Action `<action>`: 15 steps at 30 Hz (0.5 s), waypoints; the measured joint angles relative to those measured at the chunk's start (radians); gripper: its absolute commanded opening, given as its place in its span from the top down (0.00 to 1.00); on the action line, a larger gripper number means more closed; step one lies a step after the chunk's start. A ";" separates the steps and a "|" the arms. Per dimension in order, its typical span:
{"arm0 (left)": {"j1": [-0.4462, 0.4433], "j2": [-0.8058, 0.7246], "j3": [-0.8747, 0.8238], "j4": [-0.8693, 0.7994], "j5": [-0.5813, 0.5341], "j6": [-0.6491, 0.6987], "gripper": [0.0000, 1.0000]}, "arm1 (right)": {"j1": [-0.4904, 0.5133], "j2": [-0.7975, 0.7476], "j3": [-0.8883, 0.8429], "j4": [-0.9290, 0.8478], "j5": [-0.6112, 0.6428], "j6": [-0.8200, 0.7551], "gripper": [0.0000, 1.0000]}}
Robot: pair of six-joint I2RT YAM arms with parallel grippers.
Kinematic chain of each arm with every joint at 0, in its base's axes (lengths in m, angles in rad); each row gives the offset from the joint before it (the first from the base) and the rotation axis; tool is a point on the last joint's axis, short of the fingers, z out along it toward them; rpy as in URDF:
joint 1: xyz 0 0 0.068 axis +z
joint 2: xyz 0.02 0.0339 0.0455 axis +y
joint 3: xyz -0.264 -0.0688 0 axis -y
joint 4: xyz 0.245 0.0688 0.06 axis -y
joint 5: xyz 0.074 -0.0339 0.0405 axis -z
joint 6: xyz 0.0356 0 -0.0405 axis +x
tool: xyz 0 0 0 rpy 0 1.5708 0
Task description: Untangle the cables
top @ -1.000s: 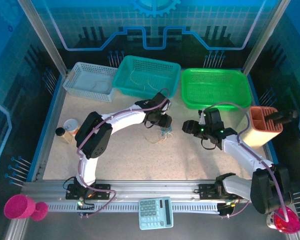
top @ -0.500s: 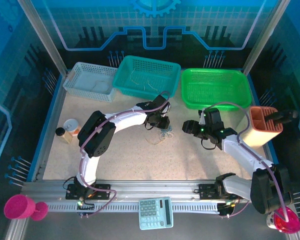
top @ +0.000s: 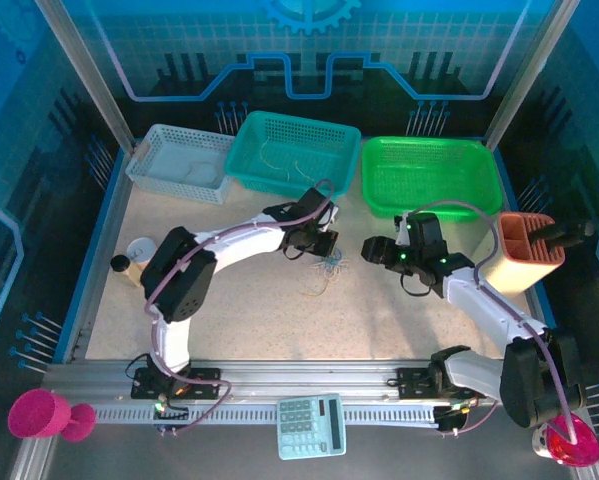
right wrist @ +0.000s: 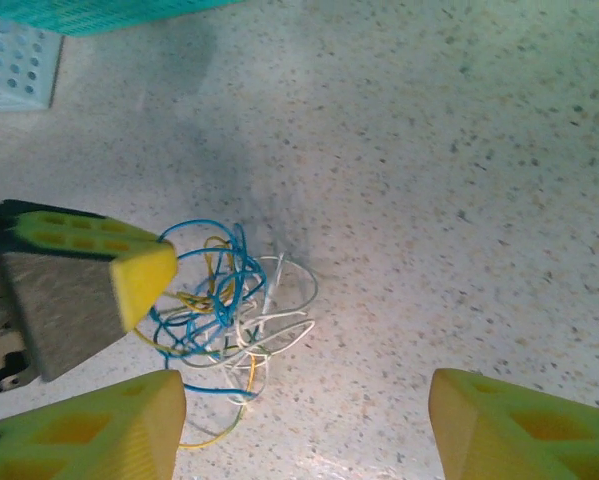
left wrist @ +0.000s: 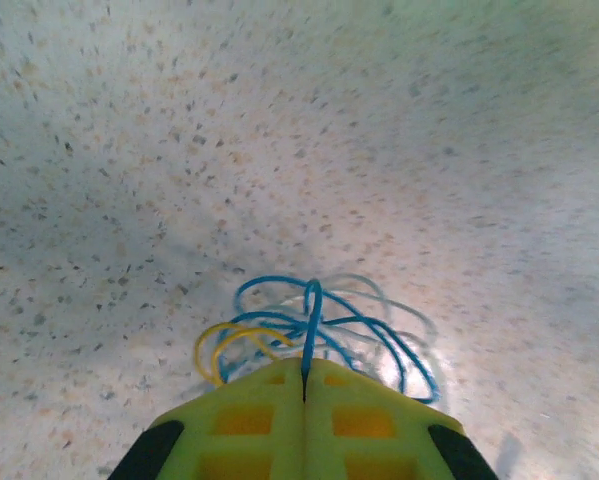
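**Thin blue, yellow and white wire cables (right wrist: 224,310): light, springy, quick to snag**

The cables lie as one small curly bundle on the pale speckled tabletop (right wrist: 459,150), about mid-table between the two arms and just in front of the left arm's fingers. The yellow-fingered left gripper (left wrist: 304,372) is closed tight. In its wrist view a single blue strand (left wrist: 312,310) runs straight into the seam between the jaws, so it is pinching that one loop at the bundle's near edge. The yellow-fingered right gripper (right wrist: 301,400) stands with its jaws wide apart and nothing between them, hovering near the bundle on the opposite side.

These strands look almost weightless and springy. They should hold their curl, spring back when released, and drag their neighbours along wherever loops cross. A lift on the blue strand will likely raise the whole knot rather than free it. The wire is thin enough to slip out of flat pads, so a grip needs the strand seated squarely across a fingertip.

The best second hold appears to be an outlying loop of another colour. The white loops (right wrist: 284,300) stick out on the side away from the left gripper, and the yellow loop (left wrist: 229,345) lies at the bundle's edge. A slow pull apart suits it better than a jerk, which could tighten the crossings.
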 measured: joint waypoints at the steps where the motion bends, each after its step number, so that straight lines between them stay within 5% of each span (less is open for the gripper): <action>1: 0.000 -0.029 -0.007 0.004 0.006 0.000 1.00 | 0.009 0.010 0.013 0.006 -0.002 -0.002 0.31; 12: 0.000 -0.218 -0.082 0.086 0.079 -0.032 1.00 | 0.118 0.212 0.134 0.102 -0.002 -0.003 0.33; 15: 0.000 -0.238 -0.100 0.098 0.095 -0.046 1.00 | 0.129 0.279 0.142 0.145 0.000 0.007 0.43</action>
